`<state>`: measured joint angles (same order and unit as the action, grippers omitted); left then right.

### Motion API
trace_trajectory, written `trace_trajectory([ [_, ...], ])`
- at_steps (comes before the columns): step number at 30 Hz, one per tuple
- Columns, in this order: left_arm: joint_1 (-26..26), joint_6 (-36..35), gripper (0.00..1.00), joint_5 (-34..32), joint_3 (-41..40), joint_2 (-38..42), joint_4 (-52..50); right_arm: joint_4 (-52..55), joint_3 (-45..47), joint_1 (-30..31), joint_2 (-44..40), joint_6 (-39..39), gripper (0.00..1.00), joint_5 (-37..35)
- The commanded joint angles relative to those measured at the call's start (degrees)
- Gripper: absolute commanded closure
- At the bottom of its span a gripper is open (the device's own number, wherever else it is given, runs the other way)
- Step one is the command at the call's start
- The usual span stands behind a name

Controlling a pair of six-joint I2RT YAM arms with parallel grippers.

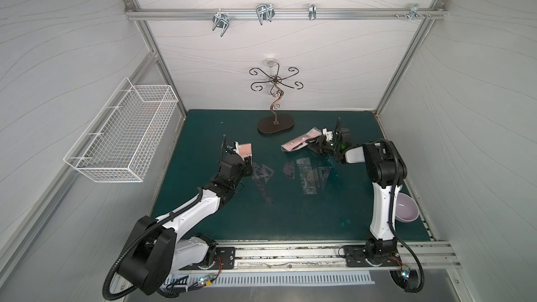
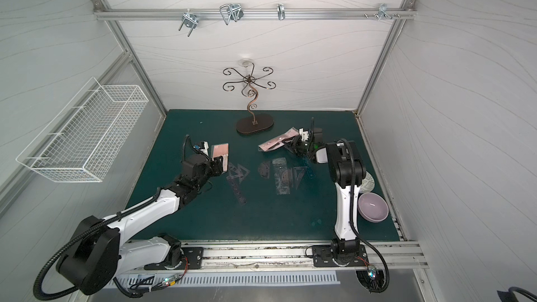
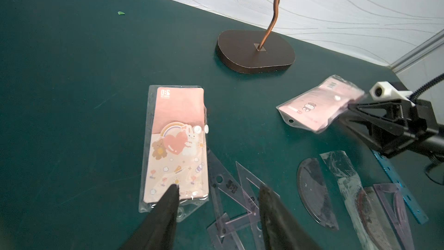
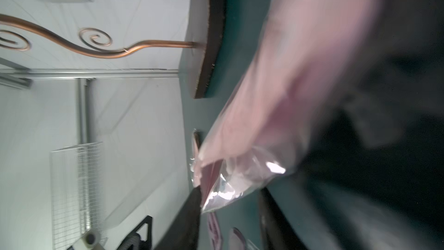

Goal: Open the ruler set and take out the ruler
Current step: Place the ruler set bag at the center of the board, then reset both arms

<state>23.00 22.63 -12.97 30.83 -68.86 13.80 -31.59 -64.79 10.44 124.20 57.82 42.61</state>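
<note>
Ruler set [image 3: 175, 140] flat on the mat [image 1: 290, 222], contents apparently already out

It lies just beside the left gripper [image 3: 218, 187], whose jaws are spread over its near end. A second pouch [image 3: 319, 102] sits at the right gripper [image 4: 229, 191], jaws apart around its clear corner, too blurred to judge contact. A clear ruler [image 1: 263, 190], set squares [image 1: 266, 172] and protractor [image 1: 288, 169] lie loose between the arms, so little seems left. The front mat is open; the stand [image 1: 276, 126] crowds the back.

left tool [image 3: 218, 188]: jaws apart, low | right tool [image 4: 229, 189]: jaws apart, rolled sideways
</note>
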Motion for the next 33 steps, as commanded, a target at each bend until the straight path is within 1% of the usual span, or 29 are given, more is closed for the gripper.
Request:
trace_trajectory([
  [1, -1.87, -0.35, 0.42, -1.09, 2.73, -1.61, 3.48, 9.27, 1.93, -0.44, -7.07, -3.1, 0.42, -2.81],
  [2, -2.52, -0.29, 0.41, -0.94, 3.08, -2.17, 3.52, 13.75, 2.36, -0.43, -9.63, -5.08, 0.41, -4.62],
  [3, -3.19, 0.0, 0.39, -1.09, 3.51, -2.55, 3.16, 18.19, 2.42, -0.29, -12.04, -7.55, 0.37, -6.49],
  [5, -5.11, 0.81, 0.36, -2.35, 5.29, -3.28, 0.96, 29.16, 1.76, -0.01, -17.48, -12.61, 0.25, -11.87],
  [6, -5.85, 0.9, 0.34, -3.69, 5.9, -3.25, 0.04, 32.88, 1.73, 0.13, -19.93, -14.51, 0.24, -14.33],
  [7, -6.6, 0.64, 0.29, -5.59, 6.32, -2.99, -0.81, 36.35, 2.27, 0.43, -22.81, -16.36, 0.23, -17.14],
  [8, -7.36, -0.44, 0.28, -7.93, 6.46, -2.69, -1.3, 38.83, 3.3, 0.49, -25.73, -18.17, 0.22, -20.1],
  [9, -7.86, -1.79, 0.23, -10.84, 6.44, -2.5, -1.81, 40.98, 4.25, 0.46, -29.02, -19.66, 0.21, -24.0],
  [11, -9.21, -4.41, 0.22, -19.46, 6.33, -2.12, -3.73, 44.47, 6.76, 0.92, -36.38, -23.63, 0.14, -36.64],
  [13, -10.03, -7.71, 0.21, -26.2, 4.47, -2.07, -2.44, 42.69, 11.34, 1.31, -42.95, -28.19, 0.05, -48.71],
  [14, -10.15, -9.77, 0.21, -27.96, 3.05, -2.23, -0.23, 40.26, 13.83, 1.27, -45.92, -30.71, 0.02, -52.32],
  [16, -10.5, -14.46, 0.21, -28.26, -1.37, -3.0, 7.36, 32.88, 20.78, 1.47, -52.57, -38.07, 0.01, -60.06],
  [17, -10.65, -16.37, 0.21, -28.31, -3.3, -3.48, 11.56, 29.77, 23.44, 1.43, -55.09, -40.41, 0.01, -62.84],
  [18, -11.13, -17.41, 0.18, -28.65, -5.14, -4.11, 15.76, 26.45, 26.25, 1.33, -57.35, -43.44, 0.01, -64.6],
  [19, -12.04, -17.37, 0.16, -28.61, -6.61, -4.53, 17.53, 23.29, 28.62, 1.08, -58.59, -46.26, 0.01, -65.8],
  [21, -14.28, -16.58, 0.15, -27.65, -7.39, -5.33, 18.03, 20.03, 31.15, -0.11, -58.06, -48.06, 0.01, -67.57],
  [23, -15.74, -16.48, 0.14, -26.77, -7.36, -7.02, 19.04, 19.2, 31.45, -1.07, -55.21, -49.54, 0.01, -67.74],
  [25, -16.8, -17.38, 0.12, -23.05, -6.78, -9.11, 21.16, 16.6, 31.85, -2.15, -50.67, -50.45, 0.01, -67.78],
  [28, -18.15, -19.22, 0.11, -17.27, -5.77, -12.49, 25.08, 6.09, 35.59, -3.16, -47.18, -51.65, 0.01, -64.49],
  [29, -19.8, -18.42, 0.11, -13.6, -6.68, -13.93, 29.11, 1.57, 37.42, -3.66, -46.34, -52.55, 0.01, -61.18],
  [30, -21.71, -16.38, 0.11, -11.45, -7.23, -15.54, 30.65, -5.34, 39.67, -3.69, -44.93, -55.15, 0.01, -58.5],
  [31, -23.03, -16.05, 0.11, -9.93, -7.84, -16.76, 34.2, -8.89, 40.74, -3.78, -43.99, -55.41, 0.01, -58.13],
  [33, -23.71, -15.03, 0.11, -7.61, -7.96, -14.48, 30.36, -10.2, 41.5, -4.12, -42.4, -54.85, 0.01, -56.42],
])
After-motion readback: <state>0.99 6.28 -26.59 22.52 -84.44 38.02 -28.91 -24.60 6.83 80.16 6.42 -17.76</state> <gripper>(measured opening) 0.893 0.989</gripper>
